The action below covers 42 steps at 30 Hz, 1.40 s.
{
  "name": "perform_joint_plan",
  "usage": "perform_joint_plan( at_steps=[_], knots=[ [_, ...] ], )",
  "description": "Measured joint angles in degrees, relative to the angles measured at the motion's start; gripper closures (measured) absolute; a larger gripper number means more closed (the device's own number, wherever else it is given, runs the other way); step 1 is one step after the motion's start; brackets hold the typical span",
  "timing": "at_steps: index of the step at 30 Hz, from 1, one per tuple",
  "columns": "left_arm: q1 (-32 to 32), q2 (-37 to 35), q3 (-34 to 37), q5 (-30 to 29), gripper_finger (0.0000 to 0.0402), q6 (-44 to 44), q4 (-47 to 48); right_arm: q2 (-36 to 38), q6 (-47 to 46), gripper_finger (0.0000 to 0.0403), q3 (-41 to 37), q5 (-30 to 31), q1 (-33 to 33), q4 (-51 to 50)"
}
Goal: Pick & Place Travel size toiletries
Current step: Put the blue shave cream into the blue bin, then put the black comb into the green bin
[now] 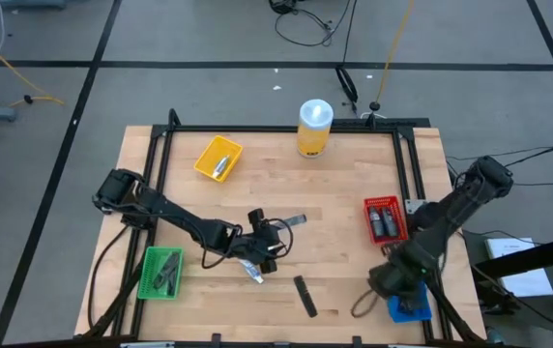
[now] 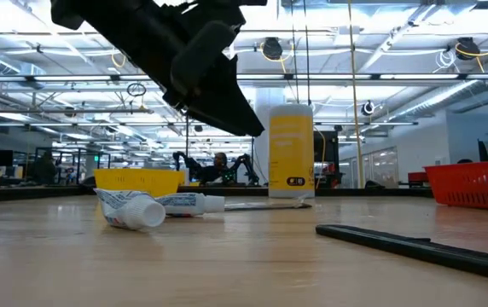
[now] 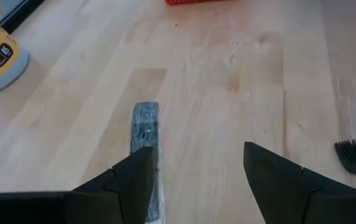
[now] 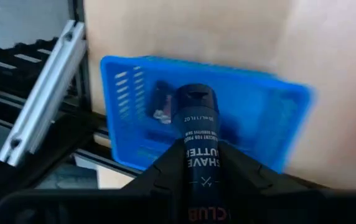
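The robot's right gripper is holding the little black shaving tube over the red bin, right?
Not quite. The right gripper is holding the black shaving tube, but over the blue bin, not the red one. The right wrist view shows it.

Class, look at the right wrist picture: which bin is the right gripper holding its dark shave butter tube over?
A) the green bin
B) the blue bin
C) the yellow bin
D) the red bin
B: the right gripper holds the dark tube directly above the blue bin.
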State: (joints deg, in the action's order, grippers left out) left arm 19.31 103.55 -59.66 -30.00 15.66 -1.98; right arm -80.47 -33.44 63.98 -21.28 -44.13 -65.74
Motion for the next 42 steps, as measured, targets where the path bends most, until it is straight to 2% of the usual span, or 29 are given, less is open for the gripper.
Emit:
perform_joint_plan(
  at_steps=[4, 10, 16, 20, 27, 35, 39, 42],
  knots=[
    [0.0, 0.0, 0.0, 0.0, 0.0160, 0.0, -0.5, 0.0, -6.9, 0.0329, -3.3, -0.1, -5.8, 5.4],
    [-0.1, 0.0, 0.0, 0.0, 0.0160, 0.0, -1.4, 0.0, -9.3, 0.0320, -9.0, 0.0, -9.4, 14.8],
    [-0.4, 0.0, 0.0, 0.0, 0.0160, 0.2, -1.2, 0.0, -9.2, 0.0295, -12.6, 0.7, -9.3, 17.0],
    [-0.5, 0.0, 0.0, 0.0, 0.0160, 0.2, -1.2, 0.0, -9.3, 0.0264, -13.5, 4.9, -9.2, 18.1],
    [-0.5, 0.0, 0.0, 0.0, 0.0160, 0.2, -1.2, 0.2, -3.9, 0.0212, -13.6, 6.2, -7.2, 17.0],
    [-0.5, 0.1, 0.0, 0.0, 0.0160, 0.9, -1.2, 6.0, -4.2, 0.0214, -13.6, 6.3, -1.5, 18.0],
    [-0.5, 0.1, 0.0, 0.0, 0.0160, 1.0, -1.2, 10.0, -3.4, 0.0228, -13.6, 11.4, 1.2, 25.2],
    [-0.5, 0.1, 0.0, 0.0, 0.0160, 1.0, -1.2, 11.4, -1.6, 0.0237, -13.6, 20.5, 2.7, 35.6]
  ],
)
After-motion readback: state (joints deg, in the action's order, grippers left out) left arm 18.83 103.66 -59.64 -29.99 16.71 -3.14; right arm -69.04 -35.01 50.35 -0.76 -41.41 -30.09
